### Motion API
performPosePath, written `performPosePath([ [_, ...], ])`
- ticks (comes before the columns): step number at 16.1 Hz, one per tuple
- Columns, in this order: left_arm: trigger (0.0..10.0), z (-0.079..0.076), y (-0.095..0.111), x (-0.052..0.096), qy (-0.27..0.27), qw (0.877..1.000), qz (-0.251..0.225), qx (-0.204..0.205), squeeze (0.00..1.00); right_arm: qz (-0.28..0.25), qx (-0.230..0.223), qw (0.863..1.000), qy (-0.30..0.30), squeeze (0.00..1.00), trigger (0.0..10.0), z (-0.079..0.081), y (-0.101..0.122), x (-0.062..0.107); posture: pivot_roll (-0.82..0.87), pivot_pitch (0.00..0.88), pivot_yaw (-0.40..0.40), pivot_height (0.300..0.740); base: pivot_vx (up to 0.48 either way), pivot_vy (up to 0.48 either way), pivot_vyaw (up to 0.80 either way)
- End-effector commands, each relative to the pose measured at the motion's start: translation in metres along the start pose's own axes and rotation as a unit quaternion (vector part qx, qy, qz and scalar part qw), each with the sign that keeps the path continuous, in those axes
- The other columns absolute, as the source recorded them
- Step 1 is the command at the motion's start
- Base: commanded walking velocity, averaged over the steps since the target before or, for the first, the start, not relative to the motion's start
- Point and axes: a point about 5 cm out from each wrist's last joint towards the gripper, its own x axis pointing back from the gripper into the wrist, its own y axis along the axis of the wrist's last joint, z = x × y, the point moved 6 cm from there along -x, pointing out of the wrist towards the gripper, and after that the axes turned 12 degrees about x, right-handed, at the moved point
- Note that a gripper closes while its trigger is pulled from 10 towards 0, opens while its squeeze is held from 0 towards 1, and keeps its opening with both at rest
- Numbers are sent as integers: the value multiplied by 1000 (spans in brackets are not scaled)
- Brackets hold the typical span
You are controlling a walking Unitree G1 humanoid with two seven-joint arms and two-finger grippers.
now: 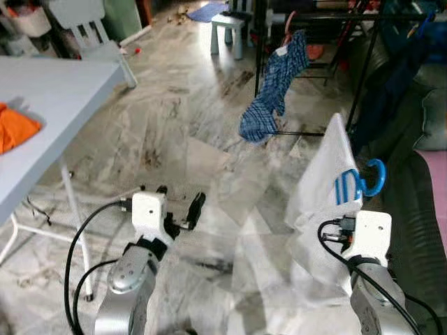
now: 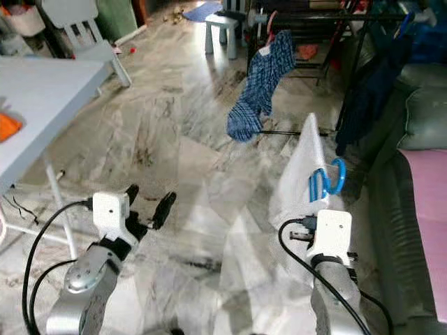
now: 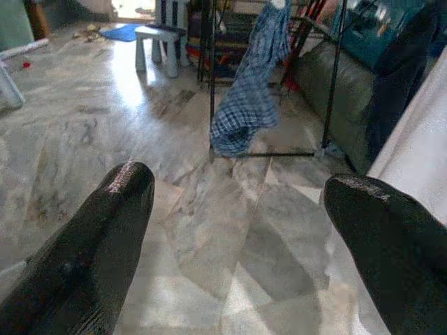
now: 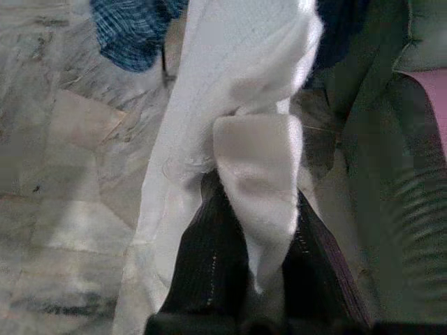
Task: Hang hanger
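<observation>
The blue plastic hanger (image 1: pixel 363 183) carries a white cloth garment (image 1: pixel 323 181), and its curved hook sticks out just above the right gripper (image 4: pixel 255 244). That gripper's two black fingers (image 4: pixel 209 258) are pinched close together on a fold of the white garment, holding hanger and cloth up over the marble floor (image 1: pixel 209 139).

Ahead of the right gripper, well apart, stands one black metal clothes rack (image 1: pixel 349 70); a blue checked garment (image 1: pixel 276 84) already hangs from it on a pink hanger, its tail drooping nearly to the rack's bottom bar. Dark blue clothing (image 1: pixel 387 77) hangs at the rack's far end. Beside the right gripper on its outer side runs a dark green sofa (image 2: pixel 412 139) with a pink cushion (image 2: pixel 426 209).

The left gripper (image 1: pixel 178 206) hovers over bare floor, its fingers spread wide and holding nothing. To its outer side is one grey table (image 1: pixel 49 98) bearing an orange cloth (image 1: pixel 14 129). Farther off stand one small stool (image 1: pixel 229 31) and one white chair (image 1: pixel 87 31).
</observation>
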Motion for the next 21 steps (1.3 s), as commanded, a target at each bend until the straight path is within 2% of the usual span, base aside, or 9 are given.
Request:
performPosePath([
  [1, 10000, 1, -1, 2, 4, 1000, 7, 1, 0, -23, -2, 1000, -5, 0, 10000, -1, 15, -1, -87, 114, 57, 740, 326, 0, 0],
  [2, 10000, -3, 1, 3, 0, 1000, 6, 1, 0, -20, -3, 1000, 2, 0, 10000, 5, 16, -3, -79, 118, 50, 740, 330, 0, 0],
  [5, 10000, 2, -6, 7, 16, 1000, 14, 11, 0, -31, 4, 999, 16, 0, 10000, 18, 24, -5, -103, 120, 56, 740, 328, 0, 0],
  [8, 10000, -15, -7, -2, -14, 1000, 17, 8, 0, -32, 2, 999, 5, 0, 10000, 12, 24, -5, -106, 114, 63, 740, 324, 0, 0],
  [10, 10000, -15, -6, -4, -15, 1000, 20, 7, 0, -32, 3, 999, 4, 0, 10000, 12, 24, -6, -102, 113, 63, 740, 270, 0, 0],
  [13, 10000, -4, -15, -2, 21, 999, 38, -6, 0, -35, 5, 999, 5, 0, 10000, 16, 28, -7, -102, 114, 60, 740, 0, 0, 0],
  [16, 10000, -11, -16, -4, 10, 999, 40, 1, 0, -36, 10, 999, 4, 0, 10000, 15, 28, -7, -104, 115, 58, 740, 0, 0, 0],
  [19, 10000, -13, -22, -4, -8, 998, 64, -23, 0, -38, 13, 999, 3, 0, 10000, 13, 29, -9, -95, 110, 32, 740, 0, 0, 0],
  [21, 10000, -29, -26, 3, -104, 986, 93, -95, 0, -38, 24, 999, 21, 0, 10000, 21, 31, -15, -56, 81, -7, 740, 0, 0, 0],
])
